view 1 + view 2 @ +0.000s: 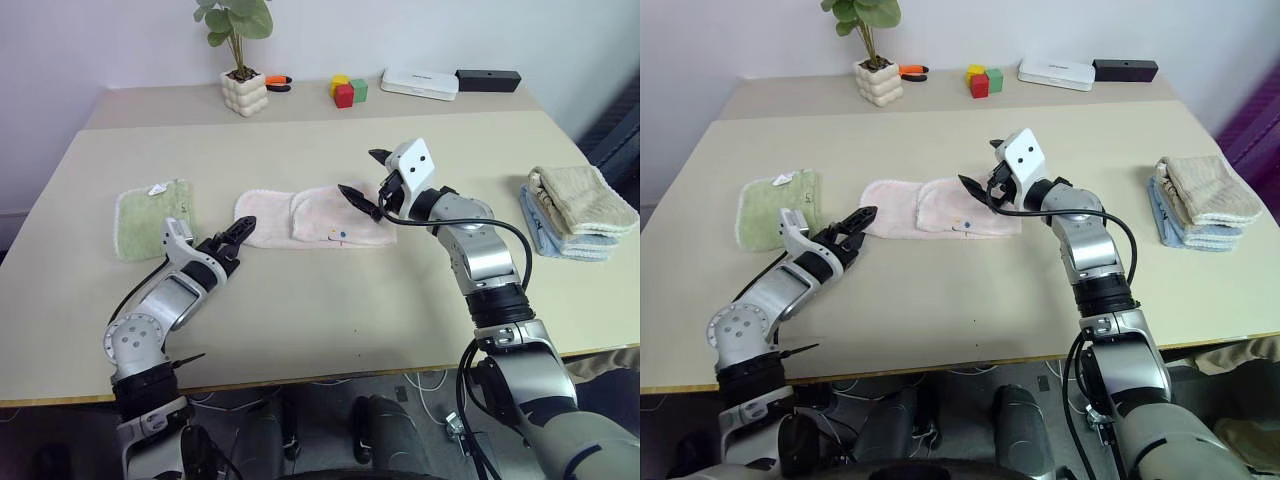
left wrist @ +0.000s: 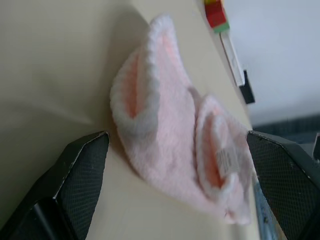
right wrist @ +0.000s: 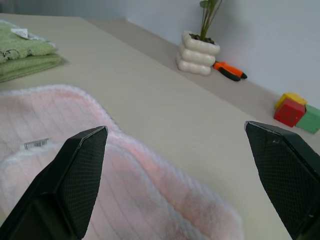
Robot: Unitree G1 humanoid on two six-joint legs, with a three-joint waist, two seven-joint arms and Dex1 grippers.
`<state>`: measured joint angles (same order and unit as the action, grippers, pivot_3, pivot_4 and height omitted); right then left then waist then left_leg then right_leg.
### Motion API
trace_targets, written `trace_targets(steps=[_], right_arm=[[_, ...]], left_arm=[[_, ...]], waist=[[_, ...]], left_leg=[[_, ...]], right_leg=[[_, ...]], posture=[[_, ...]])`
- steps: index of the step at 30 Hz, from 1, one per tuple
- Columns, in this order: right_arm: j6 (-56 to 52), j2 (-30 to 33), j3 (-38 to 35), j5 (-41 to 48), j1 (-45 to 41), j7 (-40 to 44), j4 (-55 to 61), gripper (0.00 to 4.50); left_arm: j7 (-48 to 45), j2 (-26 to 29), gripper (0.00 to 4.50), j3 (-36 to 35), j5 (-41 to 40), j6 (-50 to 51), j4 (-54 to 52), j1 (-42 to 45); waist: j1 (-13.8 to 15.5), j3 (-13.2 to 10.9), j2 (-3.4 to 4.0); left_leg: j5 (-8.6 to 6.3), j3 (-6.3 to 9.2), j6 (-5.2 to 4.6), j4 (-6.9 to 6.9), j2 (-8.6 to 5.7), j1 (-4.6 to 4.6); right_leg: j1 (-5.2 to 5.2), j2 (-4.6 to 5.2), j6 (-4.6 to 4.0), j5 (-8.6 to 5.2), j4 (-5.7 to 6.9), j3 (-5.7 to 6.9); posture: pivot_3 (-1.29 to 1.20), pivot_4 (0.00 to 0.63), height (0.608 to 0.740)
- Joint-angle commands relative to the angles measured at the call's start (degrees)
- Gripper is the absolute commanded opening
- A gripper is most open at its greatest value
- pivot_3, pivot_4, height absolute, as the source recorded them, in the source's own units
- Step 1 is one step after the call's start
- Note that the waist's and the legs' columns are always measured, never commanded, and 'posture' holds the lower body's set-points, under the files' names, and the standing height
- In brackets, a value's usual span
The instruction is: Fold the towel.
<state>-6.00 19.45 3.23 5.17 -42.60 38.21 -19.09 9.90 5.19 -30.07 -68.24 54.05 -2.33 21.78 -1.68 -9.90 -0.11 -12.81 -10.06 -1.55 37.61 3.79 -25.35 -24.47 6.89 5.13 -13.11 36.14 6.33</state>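
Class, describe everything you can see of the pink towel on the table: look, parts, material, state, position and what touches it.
The pink towel is pale, soft, fluffy terry cloth with whitish edge trim and a small white label. It lies flat on the beige table, its right end folded inward over the middle. It sits between a green cloth and a stack of folded towels. Neither open gripper touches it: the left gripper is at one end, the right gripper above the other.

pale pink towel (image 1: 312, 219) w/ whitish trim, light green cloth (image 1: 150, 218)
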Motion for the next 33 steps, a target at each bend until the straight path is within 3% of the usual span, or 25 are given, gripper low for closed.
trace_targets(steps=[1,5,8,12,15,19,24,33], right_arm=[[-0.69,2.78,-0.71,0.63,0.55,1.75,5.10,4.50],[-5.33,9.22,-2.50,7.09,4.32,11.94,11.46,4.50],[-7.64,13.79,-3.30,8.64,5.88,15.20,13.05,4.50],[-10.86,18.42,-4.87,11.26,9.47,18.81,16.01,4.50],[-13.40,22.06,-7.06,13.97,13.55,21.61,19.11,4.50],[-13.55,23.80,-8.46,14.11,14.91,20.58,19.08,4.50],[-13.99,22.84,-8.63,14.03,14.67,18.31,19.67,4.50],[-15.84,23.38,-10.62,16.03,15.96,16.47,21.90,4.50]], left_arm=[[2.01,-2.44,3.62,-0.51,-1.96,-2.36,4.29,2.47],[2.70,-2.15,1.59,-0.21,-2.46,-2.67,5.48,4.24],[2.60,-1.70,0.03,-0.13,-2.40,-3.28,6.06,5.21],[0.55,-0.86,0.03,1.28,-0.47,-5.41,5.63,6.87],[-5.35,2.08,0.03,6.16,4.10,-6.38,2.27,7.88],[-11.59,6.03,0.03,9.60,6.19,-6.08,1.43,10.89],[-25.70,13.14,0.03,21.75,20.18,-11.82,4.74,15.87],[-47.97,8.36,0.03,41.38,41.68,-28.72,22.64,27.80]], waist=[[0.75,0.00,0.00],[1.14,-0.04,-0.06],[0.97,-0.04,-0.07],[0.96,-0.06,-0.09],[1.17,-0.09,-0.14],[1.07,-0.12,-0.19],[1.08,-0.12,-0.17],[2.24,-0.13,-0.18]], left_leg=[[-0.01,0.01,-0.02,0.06,0.00,-0.01],[-0.11,0.12,-0.16,0.28,0.01,-0.20],[-0.14,0.14,-0.21,0.36,0.01,-0.19],[-0.28,0.19,-0.43,0.36,0.02,-0.17],[-0.27,0.24,-0.41,0.35,0.01,-0.24],[-0.30,0.25,-0.41,0.42,0.01,-0.29],[-0.36,0.25,-0.31,0.36,0.01,-0.29],[-0.26,0.26,-0.32,0.42,0.01,-0.47]], right_leg=[[0.01,0.00,0.00,0.00,-0.01,0.01],[0.01,0.00,0.00,0.00,-0.03,0.08],[0.04,0.01,0.00,0.00,-0.03,0.08],[0.06,0.00,-0.02,-0.01,-0.03,0.11],[0.04,0.00,-0.01,-0.01,-0.05,0.16],[0.03,0.01,-0.07,-0.02,-0.07,0.17],[0.01,0.01,-0.14,-0.04,-0.10,0.20],[-0.08,0.02,-0.16,-0.05,-0.17,0.22]], posture=[[0.00,0.150,0.740],[0.00,0.150,0.740],[0.00,0.150,0.740],[0.00,0.150,0.740],[0.00,0.150,0.740],[0.00,0.150,0.740],[0.00,0.150,0.740],[0.00,0.150,0.740]])
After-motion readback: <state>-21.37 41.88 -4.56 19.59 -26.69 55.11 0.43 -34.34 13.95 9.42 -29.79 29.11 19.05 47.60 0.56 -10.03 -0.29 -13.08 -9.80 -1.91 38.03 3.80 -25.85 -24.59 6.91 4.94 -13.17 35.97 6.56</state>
